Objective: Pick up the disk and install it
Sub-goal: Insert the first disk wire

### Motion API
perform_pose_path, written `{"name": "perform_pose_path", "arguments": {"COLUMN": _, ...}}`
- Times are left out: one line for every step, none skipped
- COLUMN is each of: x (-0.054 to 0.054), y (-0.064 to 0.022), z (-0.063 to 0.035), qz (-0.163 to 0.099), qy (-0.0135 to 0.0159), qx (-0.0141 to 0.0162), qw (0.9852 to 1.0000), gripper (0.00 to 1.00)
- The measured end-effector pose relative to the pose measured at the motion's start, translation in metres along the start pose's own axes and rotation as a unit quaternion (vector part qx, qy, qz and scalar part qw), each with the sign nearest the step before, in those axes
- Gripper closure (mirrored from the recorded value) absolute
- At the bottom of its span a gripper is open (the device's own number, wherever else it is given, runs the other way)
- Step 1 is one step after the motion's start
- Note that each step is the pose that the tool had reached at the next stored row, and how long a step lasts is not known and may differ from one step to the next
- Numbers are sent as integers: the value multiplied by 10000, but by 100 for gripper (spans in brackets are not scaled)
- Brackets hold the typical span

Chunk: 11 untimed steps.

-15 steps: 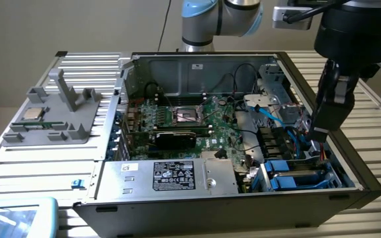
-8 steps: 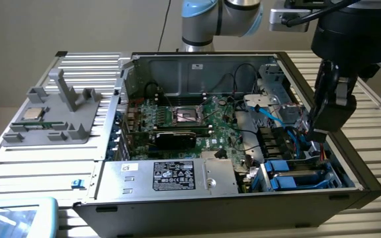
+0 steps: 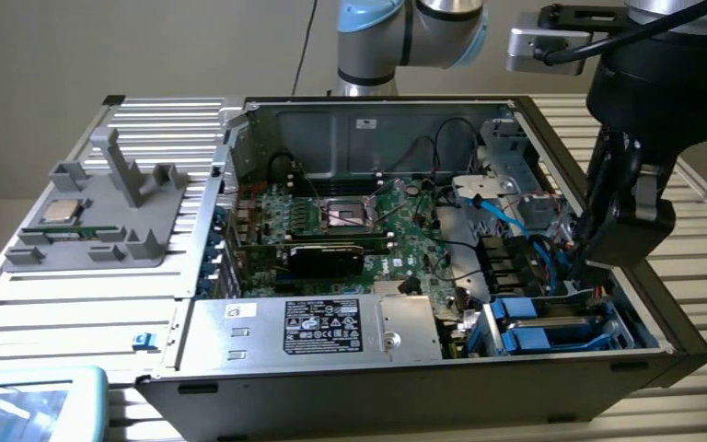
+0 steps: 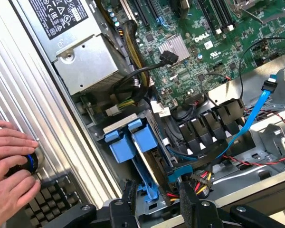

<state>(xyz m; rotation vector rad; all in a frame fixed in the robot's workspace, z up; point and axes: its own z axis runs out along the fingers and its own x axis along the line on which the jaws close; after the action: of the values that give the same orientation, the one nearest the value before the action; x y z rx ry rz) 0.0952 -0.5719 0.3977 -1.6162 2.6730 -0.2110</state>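
**Pale slatted surface (image 3: 698, 396) carries an open Dell tower, with the disk (image 4: 133, 137) in its corner bay**

Ribbed light metal runs under everything, and a plain beige wall stands behind. The computer case (image 3: 685, 345) lies on its side with the cover off and the green motherboard (image 3: 378, 230) exposed. In the wrist view the word "DELL" can be read in white on the board, near a small finned heatsink (image 4: 173, 49).

At the front of the case sits the silver power supply (image 3: 317, 327). Its black label (image 3: 323, 325) carries white text and certification marks too small to read.

On the exterior view's left, a grey fixture (image 3: 108, 216) holds a small square CPU chip (image 3: 63, 211).

The disk is seated in the drive bay at the front corner of the case, just beside the power supply. Its blue bracket rails face up. In the exterior view it shows as blue plastic around a silver edge (image 3: 550, 324). A light blue data cable (image 4: 256, 118) loops over the bay.

The end effector (image 4: 157, 190) hangs over that bay. Its two black fingers (image 4: 128, 199) are spread apart with nothing clamped between them, and the blue rails show through the gap. In the exterior view it stands above the disk and clear of it (image 3: 599, 253).

Beside the case, a person's hands (image 4: 9, 166) rest on a black knob with a blue ring (image 4: 27, 164), next to some dark keys (image 4: 47, 204).
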Motion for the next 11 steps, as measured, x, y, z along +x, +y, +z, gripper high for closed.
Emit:
{"name": "perform_pose_path", "arguments": {"x": 6, "y": -2, "z": 9, "qz": -21, "qy": 12, "qx": -28, "qw": 10000, "gripper": 50}}
{"name": "perform_pose_path", "arguments": {"x": 8, "y": -3, "z": 17, "qz": -50, "qy": 18, "qx": -47, "qw": 10000, "gripper": 50}}
{"name": "perform_pose_path", "arguments": {"x": 9, "y": -2, "z": 20, "qz": -91, "qy": 20, "qx": -57, "qw": 9999, "gripper": 50}}
{"name": "perform_pose_path", "arguments": {"x": 9, "y": -2, "z": 20, "qz": -152, "qy": 16, "qx": -57, "qw": 9999, "gripper": 50}}
{"name": "perform_pose_path", "arguments": {"x": 9, "y": -3, "z": 19, "qz": -226, "qy": 6, "qx": -55, "qw": 9997, "gripper": 50}}
{"name": "perform_pose_path", "arguments": {"x": 9, "y": -3, "z": 20, "qz": -305, "qy": -9, "qx": -55, "qw": 9995, "gripper": 50}}
{"name": "perform_pose_path", "arguments": {"x": 9, "y": -3, "z": 21, "qz": -386, "qy": -25, "qx": -54, "qw": 9992, "gripper": 50}}
{"name": "perform_pose_path", "arguments": {"x": 9, "y": -3, "z": 21, "qz": -483, "qy": -41, "qx": -52, "qw": 9988, "gripper": 50}}
{"name": "perform_pose_path", "arguments": {"x": 9, "y": -3, "z": 21, "qz": -572, "qy": -53, "qx": -48, "qw": 9983, "gripper": 50}}
{"name": "perform_pose_path", "arguments": {"x": 9, "y": -3, "z": 22, "qz": -660, "qy": -63, "qx": -46, "qw": 9978, "gripper": 50}}
{"name": "perform_pose_path", "arguments": {"x": 8, "y": -2, "z": 25, "qz": -750, "qy": -72, "qx": -45, "qw": 9971, "gripper": 50}}
